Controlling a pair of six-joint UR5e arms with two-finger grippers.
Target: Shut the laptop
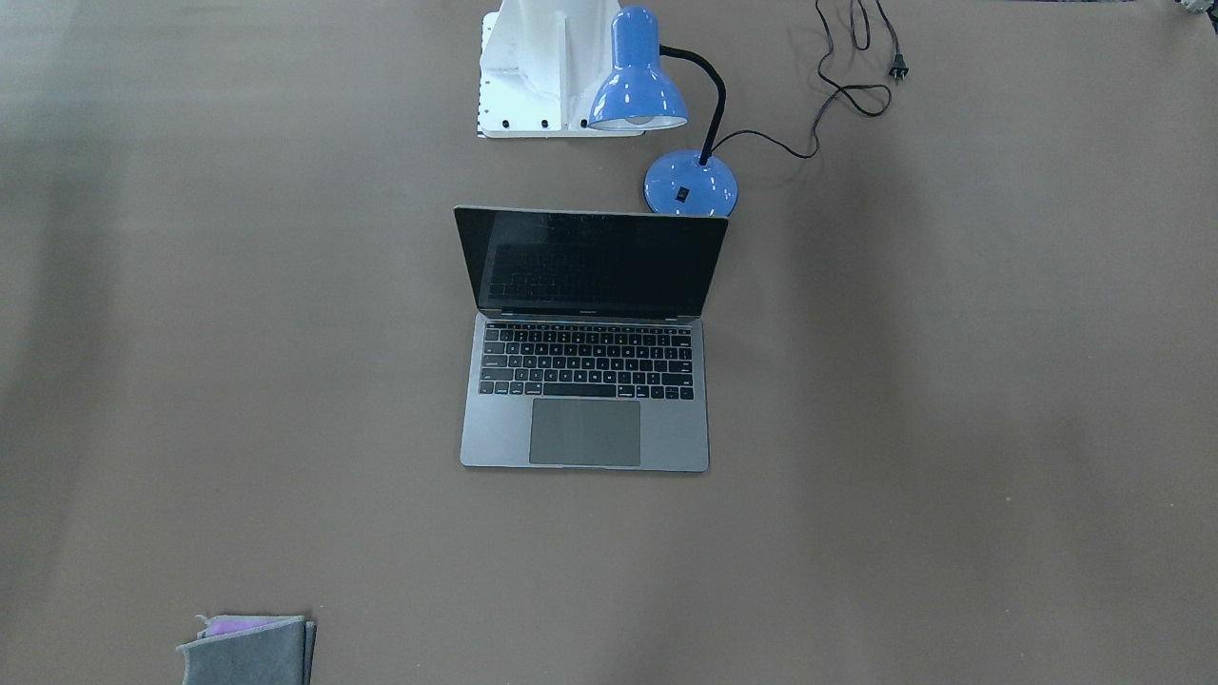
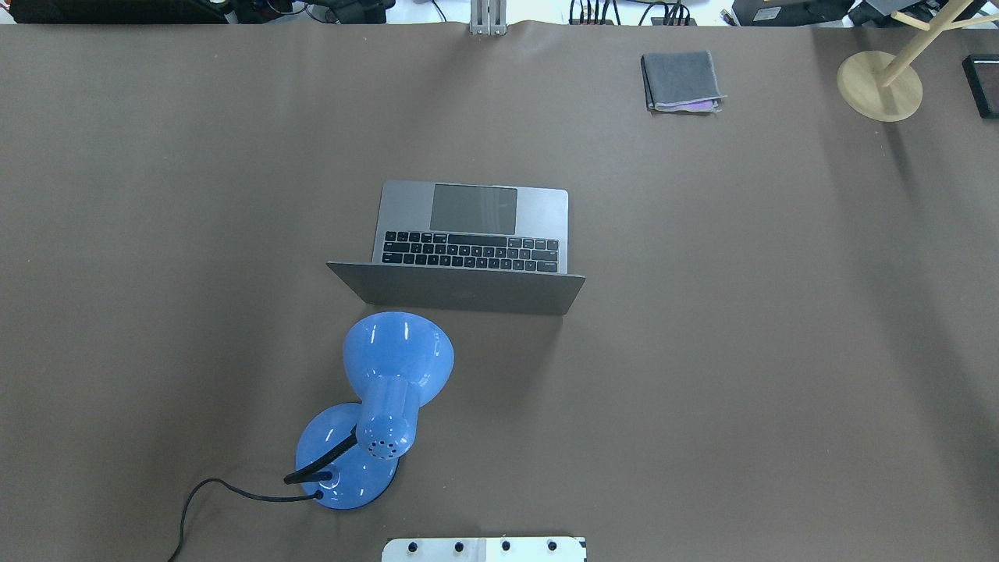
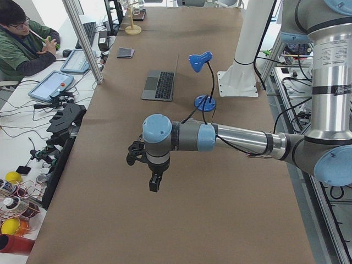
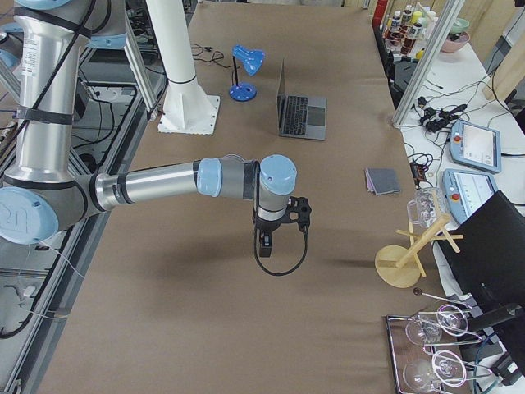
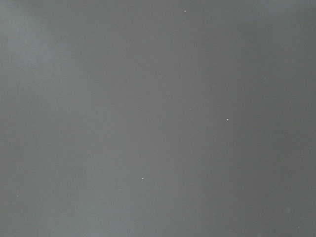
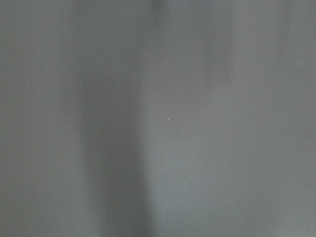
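Note:
The laptop point(image 1: 585, 433) stands open in the middle of the table, its dark screen upright and its keyboard facing away from the robot. From overhead I see the back of its grey lid point(image 2: 468, 289). It is small and far in both side views point(image 3: 158, 85) point(image 4: 302, 115). My left gripper point(image 3: 155, 184) hangs above bare table far from the laptop, toward the table's left end. My right gripper point(image 4: 265, 242) hangs likewise toward the right end. Both show only in the side views, so I cannot tell if they are open or shut. The wrist views show only bare brown table cover.
A blue desk lamp point(image 2: 398, 359) stands just behind the laptop's lid on the robot's side, its cord point(image 1: 837, 90) trailing off. A folded grey cloth point(image 2: 680, 80) lies at the far right. A wooden stand point(image 2: 879, 86) is at the far right corner. The white robot base point(image 1: 542, 67) is behind the lamp.

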